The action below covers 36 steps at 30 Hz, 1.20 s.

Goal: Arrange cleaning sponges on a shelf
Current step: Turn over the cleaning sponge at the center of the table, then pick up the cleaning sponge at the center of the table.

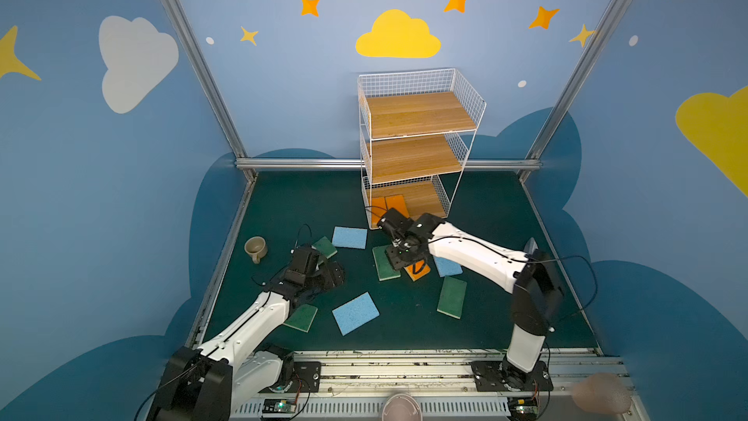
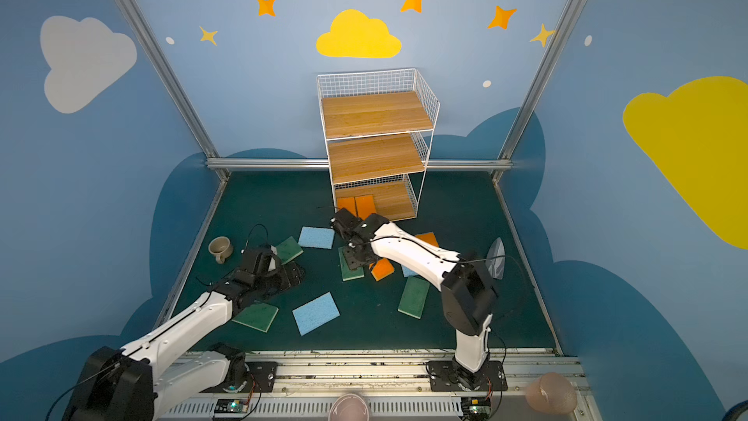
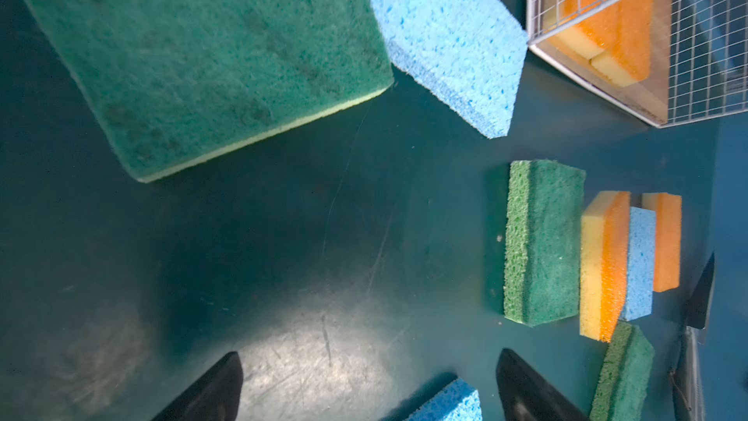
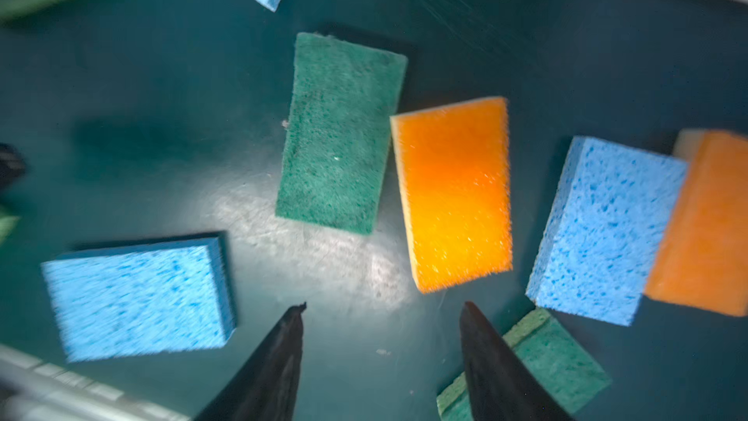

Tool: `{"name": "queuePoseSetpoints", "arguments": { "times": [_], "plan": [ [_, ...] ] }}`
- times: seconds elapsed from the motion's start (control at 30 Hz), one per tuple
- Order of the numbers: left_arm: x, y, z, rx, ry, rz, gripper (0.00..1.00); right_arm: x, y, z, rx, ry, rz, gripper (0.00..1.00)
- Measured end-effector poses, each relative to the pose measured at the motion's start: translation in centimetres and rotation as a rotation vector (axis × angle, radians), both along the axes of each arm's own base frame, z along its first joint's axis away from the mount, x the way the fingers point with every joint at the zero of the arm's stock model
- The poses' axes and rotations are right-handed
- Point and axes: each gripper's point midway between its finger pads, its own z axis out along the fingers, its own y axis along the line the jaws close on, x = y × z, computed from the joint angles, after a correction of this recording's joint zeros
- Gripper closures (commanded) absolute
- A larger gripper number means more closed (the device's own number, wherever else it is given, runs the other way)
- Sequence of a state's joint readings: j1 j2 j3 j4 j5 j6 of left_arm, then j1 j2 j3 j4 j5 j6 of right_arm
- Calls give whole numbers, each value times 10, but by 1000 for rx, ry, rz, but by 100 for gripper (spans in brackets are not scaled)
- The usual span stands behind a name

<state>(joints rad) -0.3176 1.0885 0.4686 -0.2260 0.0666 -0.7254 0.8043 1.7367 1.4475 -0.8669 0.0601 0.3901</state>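
Nine sponges (image 1: 355, 313) lie loose on the mat (image 1: 283, 196): four green, three blue, two orange. Your left gripper (image 3: 369, 353) hangs low with jaws wide apart, empty. Further in, your right gripper (image 4: 383, 304) hovers over the middle cluster, jaws parted on nothing. I'd call this the reach for a pick: drop onto the orange sponge (image 4: 453, 192), just beside a green sponge (image 4: 340, 135), and close across its width. Farthest back, the shelf (image 1: 417, 115) holds two orange ones on its bottom tier.
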Motion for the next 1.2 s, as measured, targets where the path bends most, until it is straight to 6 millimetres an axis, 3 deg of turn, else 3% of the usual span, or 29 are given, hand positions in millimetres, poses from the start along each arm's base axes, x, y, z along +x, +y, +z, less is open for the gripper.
{"name": "queuePoseSetpoints", "arguments": {
  "times": [0.17, 0.3, 0.43, 0.67, 0.9, 1.2],
  "plan": [
    [-3, -7, -5, 13, 17, -26, 3, 17, -55, -20, 166, 145, -146, 52],
    [0, -11, -5, 18, 20, -39, 3, 22, -79, -34, 254, 235, -217, 50],
    [3, -16, -2, 18, 15, -49, 3, 29, -76, -38, 322, 261, -213, 50],
    [3, -18, -6, 22, 26, -56, 3, 30, -69, -69, 361, 349, -217, 52],
    [4, -19, -9, 24, 29, -57, 3, 31, -63, -81, 368, 364, -209, 53],
    [4, -20, -9, 23, 29, -61, 3, 20, -49, -98, 323, 384, -174, 57]
  ]
}}
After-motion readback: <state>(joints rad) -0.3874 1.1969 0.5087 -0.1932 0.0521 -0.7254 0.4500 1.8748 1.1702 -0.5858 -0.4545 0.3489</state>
